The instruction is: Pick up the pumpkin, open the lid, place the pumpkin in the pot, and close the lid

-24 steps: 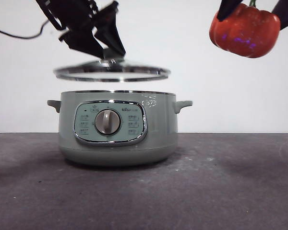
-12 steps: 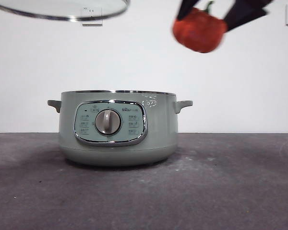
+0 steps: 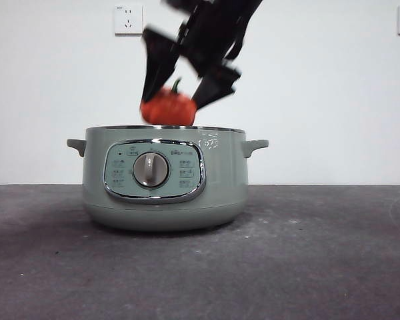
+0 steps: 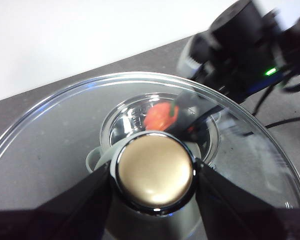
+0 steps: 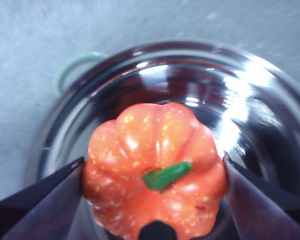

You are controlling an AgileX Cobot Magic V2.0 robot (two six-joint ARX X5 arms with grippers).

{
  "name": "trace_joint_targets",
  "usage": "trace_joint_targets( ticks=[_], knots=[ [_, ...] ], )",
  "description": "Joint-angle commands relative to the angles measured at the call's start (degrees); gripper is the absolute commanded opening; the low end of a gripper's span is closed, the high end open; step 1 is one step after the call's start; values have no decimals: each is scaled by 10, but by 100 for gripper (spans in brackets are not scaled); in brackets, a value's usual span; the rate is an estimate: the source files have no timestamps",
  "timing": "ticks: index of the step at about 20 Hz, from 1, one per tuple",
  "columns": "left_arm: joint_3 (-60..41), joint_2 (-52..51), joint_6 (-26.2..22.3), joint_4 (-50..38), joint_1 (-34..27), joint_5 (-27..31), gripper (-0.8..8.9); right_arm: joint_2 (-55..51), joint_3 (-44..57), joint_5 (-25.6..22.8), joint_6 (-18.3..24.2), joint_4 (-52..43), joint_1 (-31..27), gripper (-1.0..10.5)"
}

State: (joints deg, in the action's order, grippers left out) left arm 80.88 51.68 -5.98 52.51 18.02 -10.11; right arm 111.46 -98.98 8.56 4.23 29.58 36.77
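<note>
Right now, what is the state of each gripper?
Left gripper: closed on the lid by its knob, held above the pot.
Right gripper: closed on the pumpkin, over the open pot.

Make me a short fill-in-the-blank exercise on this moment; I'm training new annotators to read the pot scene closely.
1. The right gripper is shut on the ____.
2. The pumpkin hangs just above the open ____.
3. The left gripper grips the lid by its round ____.
4. On the pot, the silver dial sits in the middle of the control ____.

Missing words: pumpkin; pot; knob; panel
</note>
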Motion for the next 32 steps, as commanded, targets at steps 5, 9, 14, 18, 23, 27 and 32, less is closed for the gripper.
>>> trace_joint_targets(
  ticks=[5, 9, 14, 18, 23, 27, 32],
  knots=[
    [3, -16, 0, -9, -1, -4, -9, 79, -1, -44, 43, -35, 12, -12],
    [3, -16, 0, -8, -1, -5, -8, 91, -1, -47, 60, -35, 17, -12],
    [3, -16, 0, -1, -1, -5, -9, 95, -1, -46, 59, -6, 17, 384],
    [3, -16, -1, -1, -1, -6, -9, 92, -2, -48, 56, -1, 17, 545],
    [3, -14, -1, -12, -1, -7, -9, 14, -16, -85, 41, 23, 16, 545],
    [3, 32, -3, -41, 0, -11, -9, -143, -16, -136, -6, 130, 4, 539],
    [3, 142, -8, -115, 1, -47, -8, -300, -16, -130, -28, 235, -3, 536]
  ],
)
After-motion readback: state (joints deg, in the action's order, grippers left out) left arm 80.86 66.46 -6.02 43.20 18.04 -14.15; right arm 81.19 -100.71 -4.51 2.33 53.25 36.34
